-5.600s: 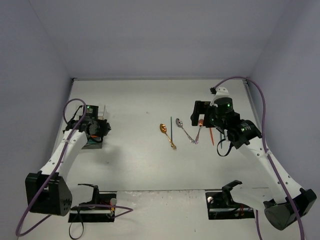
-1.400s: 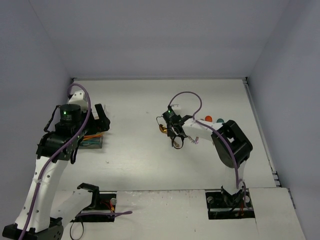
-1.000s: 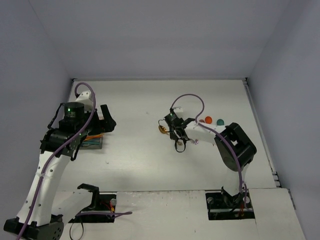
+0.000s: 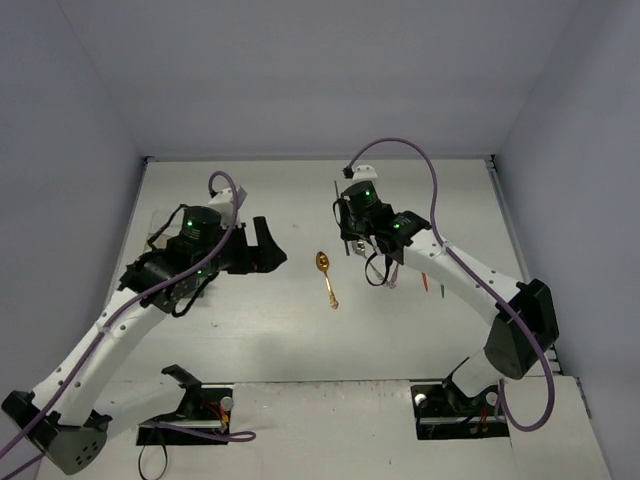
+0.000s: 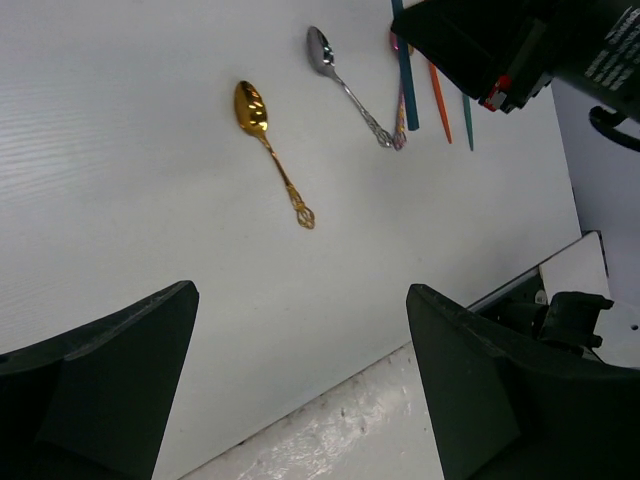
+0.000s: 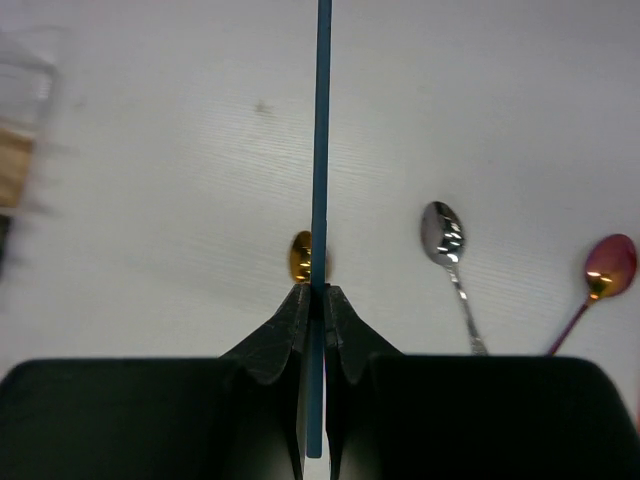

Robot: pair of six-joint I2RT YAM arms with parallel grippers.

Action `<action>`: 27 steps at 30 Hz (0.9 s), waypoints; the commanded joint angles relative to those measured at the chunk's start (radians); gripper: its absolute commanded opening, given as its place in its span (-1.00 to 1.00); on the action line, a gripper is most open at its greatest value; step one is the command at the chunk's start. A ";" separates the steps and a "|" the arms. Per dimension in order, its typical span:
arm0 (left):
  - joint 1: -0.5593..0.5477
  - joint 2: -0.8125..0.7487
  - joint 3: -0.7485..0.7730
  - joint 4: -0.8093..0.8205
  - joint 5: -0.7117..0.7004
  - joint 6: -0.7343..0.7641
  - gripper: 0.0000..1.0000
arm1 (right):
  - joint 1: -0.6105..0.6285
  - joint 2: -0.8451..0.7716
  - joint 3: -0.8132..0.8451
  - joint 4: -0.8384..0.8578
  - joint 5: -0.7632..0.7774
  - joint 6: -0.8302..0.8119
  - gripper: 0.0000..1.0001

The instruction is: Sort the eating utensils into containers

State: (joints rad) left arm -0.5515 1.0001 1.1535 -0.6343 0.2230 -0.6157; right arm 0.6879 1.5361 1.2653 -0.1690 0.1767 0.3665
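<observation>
Above table centre, my right gripper clamps teal chopstick, jaws tight on it, far end cut off by frame top. My left gripper hangs with fingers wide apart, holding nothing; gold spoon lies on table beyond. Silver spoon and red spoon handles run behind my right fingers. Container only a blur at left edge, compartments unreadable.

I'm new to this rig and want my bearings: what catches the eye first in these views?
The right gripper is shut on a thin teal chopstick, held above the middle of the white table. Beneath it, a gold metal spoon, a silver metal spoon and a shiny red spoon lie loose on the surface. The left gripper hangs open to their left, holding nothing.
</observation>
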 commanded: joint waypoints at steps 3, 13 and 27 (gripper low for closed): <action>-0.155 0.092 -0.020 0.277 -0.173 -0.147 0.65 | 0.063 -0.084 0.081 0.031 -0.200 0.118 -1.00; -0.257 0.246 0.067 0.360 -0.249 -0.155 0.48 | 0.123 -0.131 0.067 0.050 -0.223 0.186 -1.00; -0.307 0.276 -0.004 0.490 -0.331 -0.284 -0.67 | 0.127 -0.200 -0.009 0.077 -0.181 0.255 -1.00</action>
State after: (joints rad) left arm -0.8466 1.2976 1.1478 -0.2906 -0.0573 -0.8394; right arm 0.8008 1.3824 1.2723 -0.1513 0.0001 0.5839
